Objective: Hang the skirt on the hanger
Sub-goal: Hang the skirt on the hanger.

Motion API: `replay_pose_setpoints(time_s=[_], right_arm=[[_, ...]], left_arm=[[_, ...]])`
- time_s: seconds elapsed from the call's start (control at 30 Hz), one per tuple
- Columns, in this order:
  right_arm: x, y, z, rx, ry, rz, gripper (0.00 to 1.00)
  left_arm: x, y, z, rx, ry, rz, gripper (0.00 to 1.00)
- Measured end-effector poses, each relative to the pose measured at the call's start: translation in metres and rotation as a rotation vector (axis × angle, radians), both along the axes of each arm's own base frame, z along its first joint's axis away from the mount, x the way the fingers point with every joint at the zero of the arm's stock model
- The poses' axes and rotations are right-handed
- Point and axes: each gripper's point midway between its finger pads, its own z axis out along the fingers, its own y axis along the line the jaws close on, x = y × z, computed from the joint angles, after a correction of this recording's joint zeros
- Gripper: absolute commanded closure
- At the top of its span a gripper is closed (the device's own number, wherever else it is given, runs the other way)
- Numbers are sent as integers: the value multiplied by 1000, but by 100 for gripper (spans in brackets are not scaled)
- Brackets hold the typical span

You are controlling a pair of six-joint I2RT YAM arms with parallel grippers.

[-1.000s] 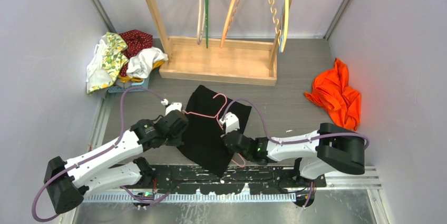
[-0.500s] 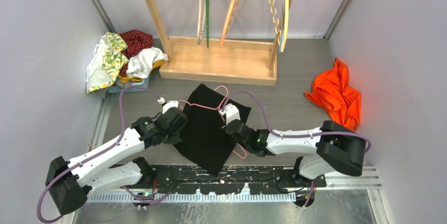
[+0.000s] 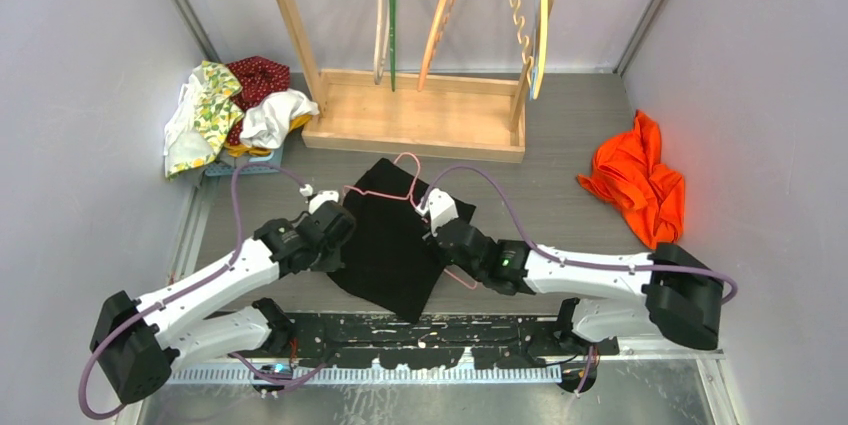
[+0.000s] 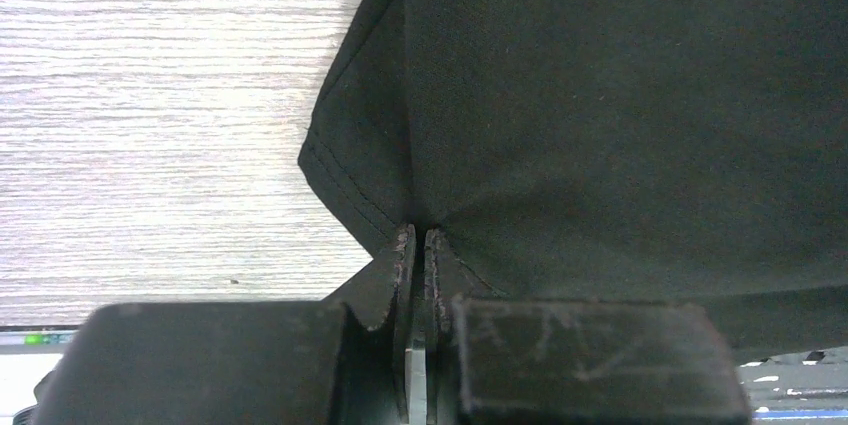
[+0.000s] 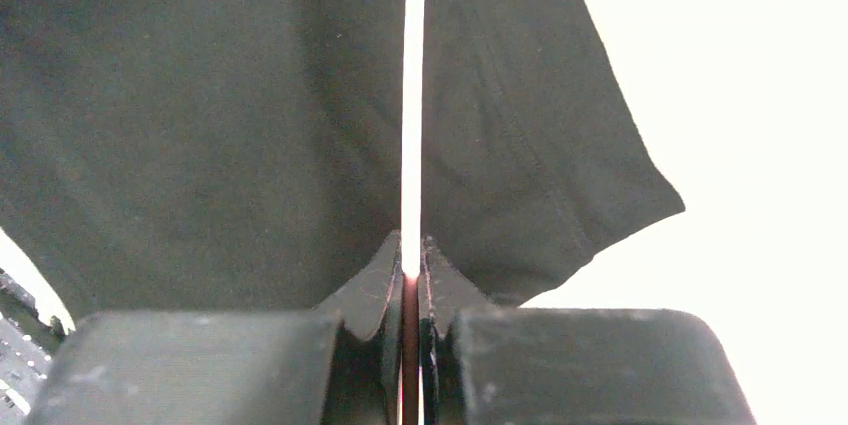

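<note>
Just in front of the wooden rack (image 3: 415, 123), the top view shows the black skirt (image 3: 385, 245) spread on the table (image 3: 560, 145). Its far edge is near the rack's base and its near corner points away from the rack. The pink wire hanger (image 3: 380, 196) lies across the rack-side end of the skirt, with its hook turned toward the rack. The left gripper (image 3: 335, 220) sits at the skirt's left edge and the right gripper (image 3: 440, 215) at its right edge, over the hanger. A pile of mixed clothes (image 3: 235, 110) lies off the rack's left end. An orange garment (image 3: 640, 180) lies off its right end, well apart from the skirt.

Left wrist view: the fingers are pressed together on a stitched corner of the skirt's hem. Dark cloth fills the upper right and bare tabletop shows to the left.

Right wrist view: the fingers are clamped on the pink hanger wire, which runs straight up from the fingertips across the skirt. The skirt lies behind the wire on both sides. The background beyond the cloth is washed out white.
</note>
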Motion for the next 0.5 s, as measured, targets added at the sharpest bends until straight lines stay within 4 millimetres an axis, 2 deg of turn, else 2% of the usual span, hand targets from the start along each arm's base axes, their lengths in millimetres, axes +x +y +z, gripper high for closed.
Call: replay_pose_setpoints(time_s=[0.1, 0.23, 0.4, 0.5], right_arm=[[0, -2, 16, 21, -36, 16, 99], [2, -2, 44, 80, -96, 31, 99], [5, 0, 83, 188, -173, 34, 99], [6, 0, 95, 222, -202, 32, 99]], left_arm=[[1, -1, 0, 0, -3, -4, 84], [5, -5, 3, -5, -12, -10, 82], [17, -16, 24, -40, -59, -27, 82], [24, -22, 38, -67, -91, -32, 82]])
